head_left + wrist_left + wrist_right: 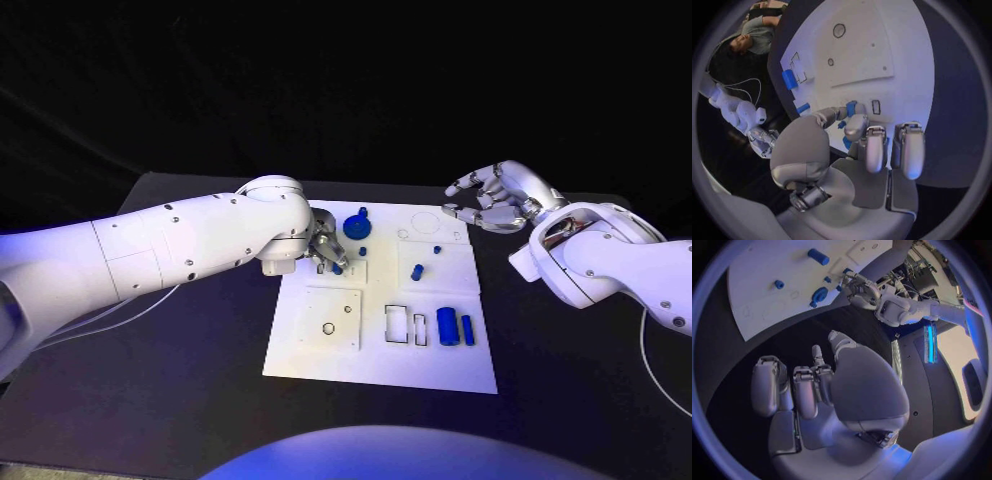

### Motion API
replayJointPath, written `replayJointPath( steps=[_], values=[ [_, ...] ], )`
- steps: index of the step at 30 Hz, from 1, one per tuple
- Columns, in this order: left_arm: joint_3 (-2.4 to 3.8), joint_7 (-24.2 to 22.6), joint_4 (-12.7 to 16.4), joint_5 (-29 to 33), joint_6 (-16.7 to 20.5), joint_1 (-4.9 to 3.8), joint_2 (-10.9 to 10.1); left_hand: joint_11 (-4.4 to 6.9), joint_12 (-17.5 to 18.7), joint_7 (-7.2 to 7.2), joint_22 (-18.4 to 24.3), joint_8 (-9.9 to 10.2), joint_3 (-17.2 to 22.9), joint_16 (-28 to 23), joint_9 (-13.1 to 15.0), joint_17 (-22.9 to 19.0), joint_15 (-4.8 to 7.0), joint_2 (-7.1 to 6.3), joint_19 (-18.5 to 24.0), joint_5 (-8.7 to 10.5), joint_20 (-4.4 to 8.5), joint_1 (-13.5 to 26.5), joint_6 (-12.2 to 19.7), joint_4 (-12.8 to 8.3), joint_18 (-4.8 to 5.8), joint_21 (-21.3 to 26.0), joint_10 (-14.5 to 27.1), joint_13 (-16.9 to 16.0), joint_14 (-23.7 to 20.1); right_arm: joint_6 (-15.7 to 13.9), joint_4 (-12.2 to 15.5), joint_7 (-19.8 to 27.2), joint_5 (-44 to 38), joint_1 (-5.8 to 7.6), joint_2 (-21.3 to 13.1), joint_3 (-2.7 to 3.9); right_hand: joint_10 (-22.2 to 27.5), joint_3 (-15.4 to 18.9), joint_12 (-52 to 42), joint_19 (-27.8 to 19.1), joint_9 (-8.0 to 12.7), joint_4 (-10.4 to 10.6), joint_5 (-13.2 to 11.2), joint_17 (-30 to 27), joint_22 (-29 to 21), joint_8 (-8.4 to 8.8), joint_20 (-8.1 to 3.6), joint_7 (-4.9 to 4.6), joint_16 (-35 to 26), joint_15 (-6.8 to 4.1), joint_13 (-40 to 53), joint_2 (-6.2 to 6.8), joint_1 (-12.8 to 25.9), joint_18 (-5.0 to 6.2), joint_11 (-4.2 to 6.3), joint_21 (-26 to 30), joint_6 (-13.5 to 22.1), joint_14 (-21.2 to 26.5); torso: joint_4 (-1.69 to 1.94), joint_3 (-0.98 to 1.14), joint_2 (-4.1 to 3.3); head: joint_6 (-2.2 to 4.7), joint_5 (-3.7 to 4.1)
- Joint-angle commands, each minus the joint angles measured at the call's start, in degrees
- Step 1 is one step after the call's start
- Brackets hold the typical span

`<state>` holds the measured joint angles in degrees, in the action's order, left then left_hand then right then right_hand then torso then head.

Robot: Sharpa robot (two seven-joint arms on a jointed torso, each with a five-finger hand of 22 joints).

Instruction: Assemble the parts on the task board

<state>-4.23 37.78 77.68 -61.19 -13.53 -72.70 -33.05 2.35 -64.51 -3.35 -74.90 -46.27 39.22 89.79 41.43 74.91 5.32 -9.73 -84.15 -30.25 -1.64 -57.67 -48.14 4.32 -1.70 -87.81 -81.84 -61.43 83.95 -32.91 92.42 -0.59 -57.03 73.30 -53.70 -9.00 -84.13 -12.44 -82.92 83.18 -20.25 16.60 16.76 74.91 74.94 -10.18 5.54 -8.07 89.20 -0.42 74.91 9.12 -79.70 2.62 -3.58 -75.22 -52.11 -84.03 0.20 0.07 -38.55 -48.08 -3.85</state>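
White flat task board [378, 345] lies mid-table, with small blue plastic parts scattered over it: a round-headed knob piece [358, 222] at about twelve o'clock, two short cylinders [454, 327] side by side near four o'clock, and a peg [417, 271] close to centre. The left hand [323, 250] sits low over the board's ten o'clock area, fingers curled around a small blue part [851, 108], seemingly to seat it. The right hand [498, 200] hovers off the board at two o'clock, fingers loosely curled and holding nothing, likely waiting clear.

Open table [173, 400] around task board [433, 370]
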Motion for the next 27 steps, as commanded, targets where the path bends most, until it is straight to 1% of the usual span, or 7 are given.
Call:
replayJointPath(
  steps=[1,10,12,14,17,20,27],
  values=[
    [-0.04,0.6,-0.1,1.1,-1.3,0.06,0.2,0.21,0.2,2.27,-12.7,0.2,0.1,0.2,-0.2,15.1,0.32,-0.01,-3.7,1.06,0.5,0.8,-2.1,-0.2,0.92,-0.2,-0.3,0.0,6.0,0.5,-0.2,0.1,-0.6,-0.04,0.1,0.0,-0.7,-0.3,-0.1,-0.1,-0.1,-0.1,0.2,11.7,7.9,-0.36,-0.31,0.19,-0.2,-0.46,8.2,0.0,0.7,0.92,0.45,0.3,-0.4,-5.2,-0.09,-0.06,-0.01,0.01,0.02],
    [-0.05,0.7,-0.4,1.3,-1.2,0.06,0.3,0.26,0.3,2.35,-12.7,0.5,-1.2,0.2,-0.6,15.1,0.46,-0.31,-3.7,3.73,0.68,1.5,-2.5,1.6,0.92,-0.2,-0.3,0.2,6.0,0.4,-0.5,0.1,-0.6,-0.05,0.1,0.0,-0.6,-0.6,0.0,-0.2,-0.1,-0.1,0.4,11.6,7.8,-0.42,-0.34,0.22,-0.3,-0.49,8.1,0.1,1.1,0.97,0.49,0.6,-0.3,-5.2,-0.02,0.0,0.03,0.09,0.13],
    [-0.05,0.7,-0.5,1.3,-1.1,0.06,0.4,0.27,0.3,2.37,-12.8,0.5,-1.6,0.2,-0.7,15.1,0.49,-0.4,-3.8,4.75,0.72,1.7,-2.6,2.1,0.93,-0.2,-0.2,0.2,6.0,0.4,-0.5,0.1,-0.6,-0.05,0.1,0.0,-0.6,-0.6,0.0,-0.2,-0.1,-0.1,0.4,11.6,7.8,-0.42,-0.34,0.22,-0.3,-0.49,8.1,0.1,1.1,0.97,0.49,0.6,-0.3,-5.2,-0.01,0.01,0.04,0.13,0.15],
    [-0.05,0.8,-0.6,1.3,-1.1,0.06,0.4,0.27,0.2,2.37,-12.8,0.6,-2.2,0.2,-0.9,15.1,0.5,-0.56,-3.8,6.9,0.75,2.0,-2.8,3.1,0.93,-0.2,-0.3,0.2,6.0,0.4,-0.6,0.1,-0.6,-0.05,0.1,0.0,-0.6,-0.6,0.0,-0.2,-0.1,-0.1,0.4,11.6,7.8,-0.42,-0.34,0.22,-0.3,-0.49,8.1,0.1,1.1,0.97,0.49,0.6,-0.3,-5.2,-0.01,0.01,0.06,0.12,0.13],
    [-0.05,0.8,-0.8,1.3,-1.0,0.06,0.4,0.22,0.1,2.3,-12.9,0.7,-3.6,0.2,-1.0,15.1,0.46,-0.94,-3.9,7.77,0.74,2.8,-3.1,4.4,0.96,-0.2,-0.3,0.2,6.0,0.4,-0.5,0.1,-0.6,-0.05,0.1,0.0,-0.6,-0.6,0.0,-0.2,-0.1,-0.1,0.4,11.6,7.8,-0.42,-0.34,0.22,-0.3,-0.49,8.1,0.1,1.1,0.97,0.49,0.6,-0.3,-5.2,0.0,0.02,0.07,0.13,0.15],
    [-0.05,0.8,-1.0,1.3,-1.0,0.06,0.4,0.22,0.0,2.29,-13.0,0.7,-5.6,0.2,-1.2,15.1,0.46,-1.15,-3.9,10.03,0.74,3.1,-3.4,6.1,0.98,-0.3,-0.3,0.1,6.0,0.4,-0.5,0.1,-0.6,-0.05,0.1,0.0,-0.6,-0.7,0.0,-0.2,-0.2,-0.2,0.4,11.6,7.8,-0.42,-0.35,0.22,-0.3,-0.5,8.1,0.15,1.2,0.97,0.49,0.6,-0.3,-5.1,-0.03,0.03,0.04,0.18,0.15],
    [-0.05,1.0,-1.4,1.4,-0.9,0.06,0.5,0.15,-0.1,2.24,-13.1,0.8,-7.0,0.2,-1.3,15.1,0.48,-1.29,-4.0,10.67,0.76,3.3,-3.5,7.4,1.03,-0.4,-0.4,0.1,6.0,0.4,-0.4,0.1,-0.6,-0.05,0.0,0.0,-0.6,-0.7,0.0,-0.2,-0.2,-0.2,0.4,11.6,7.8,-0.42,-0.35,0.22,-0.3,-0.5,8.1,0.15,1.2,0.97,0.49,0.6,-0.3,-5.1,-0.04,0.02,0.0,0.24,0.16]
  ],
)
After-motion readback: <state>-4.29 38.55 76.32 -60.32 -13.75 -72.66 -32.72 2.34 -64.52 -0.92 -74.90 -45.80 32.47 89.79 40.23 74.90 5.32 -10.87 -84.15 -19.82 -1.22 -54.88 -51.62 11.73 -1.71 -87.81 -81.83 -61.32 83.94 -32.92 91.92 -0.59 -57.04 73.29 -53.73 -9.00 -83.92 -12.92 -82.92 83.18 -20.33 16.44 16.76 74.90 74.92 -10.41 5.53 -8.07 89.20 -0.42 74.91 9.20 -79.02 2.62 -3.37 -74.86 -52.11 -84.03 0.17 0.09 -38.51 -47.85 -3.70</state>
